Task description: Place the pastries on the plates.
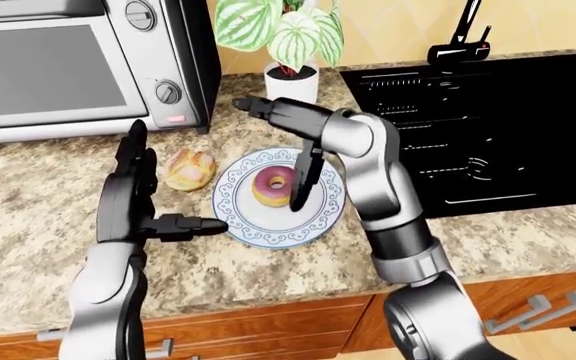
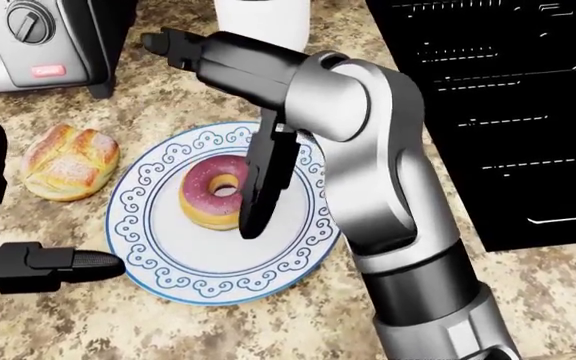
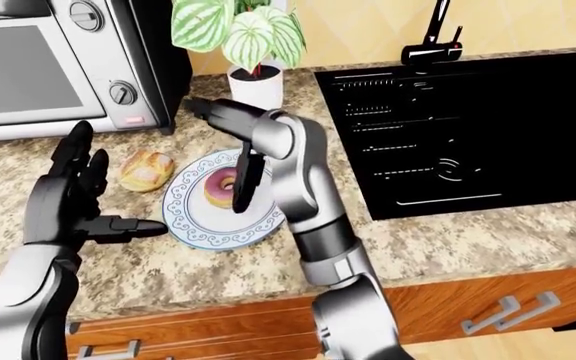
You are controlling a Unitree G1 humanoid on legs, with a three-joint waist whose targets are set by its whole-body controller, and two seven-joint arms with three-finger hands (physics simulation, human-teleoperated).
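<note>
Over the plate, right hand fingers spread, one touching the donut.

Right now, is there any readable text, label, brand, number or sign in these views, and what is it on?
None can be read.
Toaster oven: a small pink patch under its knobs, too blurred to tell whether it bears lettering; the knobs show no legible marks.
Plate: only a blue scroll pattern, no words.
Black sink: white lines only, no text.
</note>
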